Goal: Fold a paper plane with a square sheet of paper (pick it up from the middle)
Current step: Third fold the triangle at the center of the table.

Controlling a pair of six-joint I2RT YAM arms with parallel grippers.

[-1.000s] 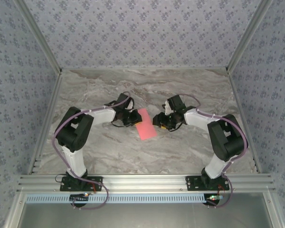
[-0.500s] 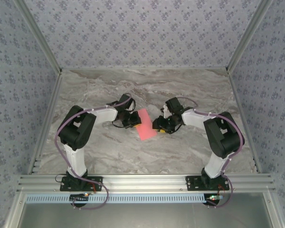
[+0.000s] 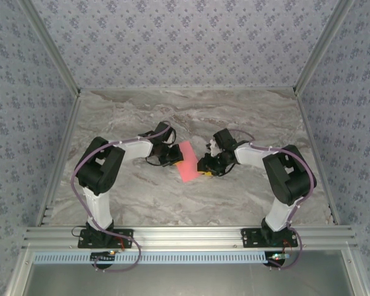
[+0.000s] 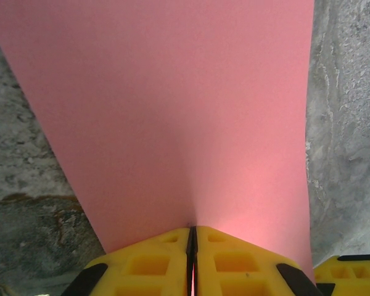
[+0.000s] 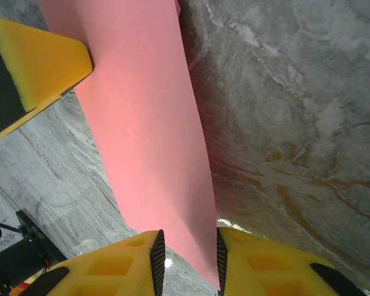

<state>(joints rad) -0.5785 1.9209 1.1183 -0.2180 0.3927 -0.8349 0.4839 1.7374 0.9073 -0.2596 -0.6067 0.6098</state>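
The square sheet of paper (image 3: 188, 161), salmon-pink and seemingly folded into a narrower strip, sits mid-table between both arms. My left gripper (image 3: 171, 155) is at its left edge. In the left wrist view the yellow jaws (image 4: 192, 233) are shut on the paper (image 4: 172, 111), which rises away from them. My right gripper (image 3: 205, 166) is at the paper's right edge. In the right wrist view it (image 5: 188, 256) stands open with the paper's edge (image 5: 142, 123) between its fingers, close against the right finger (image 5: 259, 262). The left gripper's yellow finger (image 5: 37, 61) shows at the far end.
Grey marbled table (image 3: 246, 111) stretches around the paper, with patterned walls at the back and sides. An aluminium rail (image 3: 185, 234) runs along the near edge by the arm bases. The right gripper's yellow finger (image 4: 351, 271) shows in the left wrist view's lower right corner.
My right gripper has moved toward the near side of the table, at the paper's right edge, which now lies between its fingers. The left gripper keeps its hold and has shifted only slightly.
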